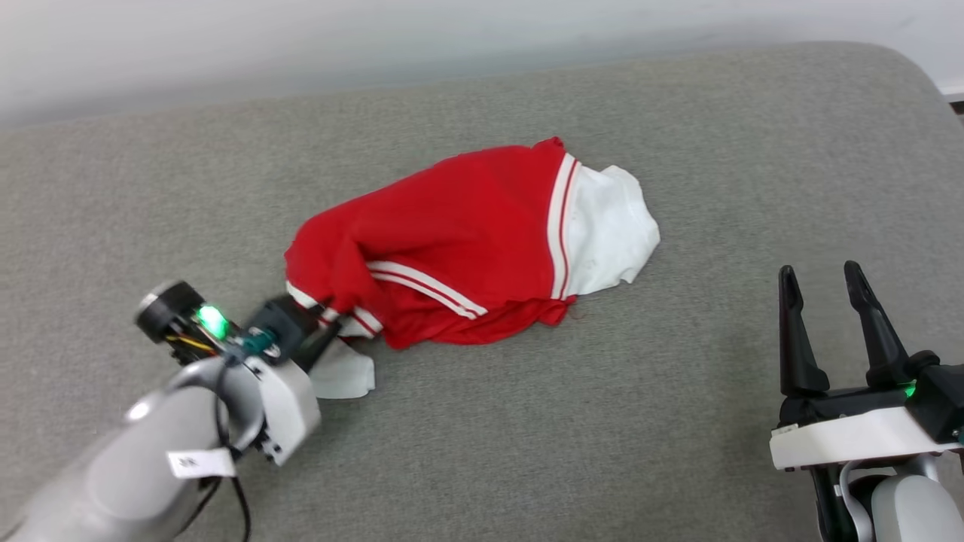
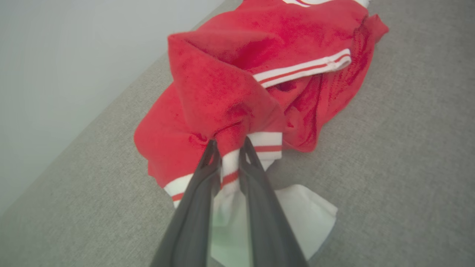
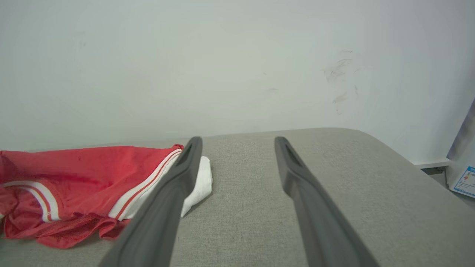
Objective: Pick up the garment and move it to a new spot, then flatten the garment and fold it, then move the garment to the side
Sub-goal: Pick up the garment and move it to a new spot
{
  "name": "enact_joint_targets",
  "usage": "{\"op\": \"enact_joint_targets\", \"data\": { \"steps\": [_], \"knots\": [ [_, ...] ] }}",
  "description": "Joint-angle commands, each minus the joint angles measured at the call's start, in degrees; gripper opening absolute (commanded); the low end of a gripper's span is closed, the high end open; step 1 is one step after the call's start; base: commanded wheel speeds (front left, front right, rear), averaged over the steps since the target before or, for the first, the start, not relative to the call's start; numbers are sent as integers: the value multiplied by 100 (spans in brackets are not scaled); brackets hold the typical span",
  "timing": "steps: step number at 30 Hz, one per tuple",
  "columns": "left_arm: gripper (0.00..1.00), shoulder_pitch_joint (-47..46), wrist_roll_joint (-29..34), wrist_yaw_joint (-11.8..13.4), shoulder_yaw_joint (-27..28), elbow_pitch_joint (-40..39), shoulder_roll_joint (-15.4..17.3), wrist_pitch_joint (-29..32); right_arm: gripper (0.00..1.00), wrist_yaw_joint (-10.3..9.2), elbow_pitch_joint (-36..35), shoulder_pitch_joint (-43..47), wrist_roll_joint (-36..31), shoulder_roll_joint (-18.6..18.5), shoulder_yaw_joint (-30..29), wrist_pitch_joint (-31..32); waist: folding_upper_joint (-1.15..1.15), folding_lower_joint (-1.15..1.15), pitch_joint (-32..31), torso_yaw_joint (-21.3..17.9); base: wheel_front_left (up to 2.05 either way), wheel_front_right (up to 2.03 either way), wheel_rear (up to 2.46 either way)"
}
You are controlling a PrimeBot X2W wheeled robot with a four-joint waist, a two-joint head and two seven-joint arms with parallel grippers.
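A crumpled red jersey T-shirt [image 1: 467, 241] with white sleeves and striped trim lay on the grey upholstered cushion [image 1: 678, 421]. The left gripper [image 2: 228, 146] had its jaws clenched on the shirt's striped edge. The right gripper [image 1: 825, 280] hovered well apart, jaws released and empty.

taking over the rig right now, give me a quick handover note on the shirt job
Left gripper: jaws shut on the garment, pinching its striped trim at the end nearest the robot's left.
Right gripper: jaws open, holding nothing, apart from the garment on its left.
Garment: bunched in a heap on the grey cushion, one white sleeve sticking out at the far end.
Done: the pickup and the carry to a new spot are made.
Left: flatten, fold, then move it to the side. It is neither flat nor folded now.
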Motion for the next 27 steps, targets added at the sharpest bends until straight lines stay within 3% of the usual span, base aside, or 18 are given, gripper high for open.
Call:
{"op": "enact_joint_targets", "data": {
  "steps": [1,3,4,5,6,11,16,27],
  "knots": [
    [0,48,47,-12,-88,49,-79,-57,100,-4,18,-57,-28,12,5,-14,0,0,25,66,0,0,0],
    [0,55,64,-33,-253,182,-215,-94,100,-4,38,-64,-59,11,20,-14,0,0,25,129,0,0,0],
    [22,61,53,-35,-309,246,-289,-120,100,-4,51,-64,-82,11,26,-14,0,0,18,156,0,0,0],
    [75,60,49,-34,-339,316,-356,-160,100,-4,60,-63,-99,11,24,-14,0,0,9,181,0,0,0],
    [100,60,48,-35,-367,385,-439,-197,100,-4,73,-58,-105,11,10,-14,0,0,-10,209,0,0,0],
    [100,170,-91,9,-289,732,-767,-420,100,-5,190,32,-133,11,17,-14,0,0,-212,334,0,0,0],
    [100,380,-248,214,29,704,-927,-532,100,-5,242,162,-285,11,-24,-14,0,0,-577,490,0,0,0],
    [100,1887,-272,1161,1970,-1134,-778,-538,100,-5,223,476,-514,12,-187,-14,0,0,-1216,813,0,0,0]
  ]
}}
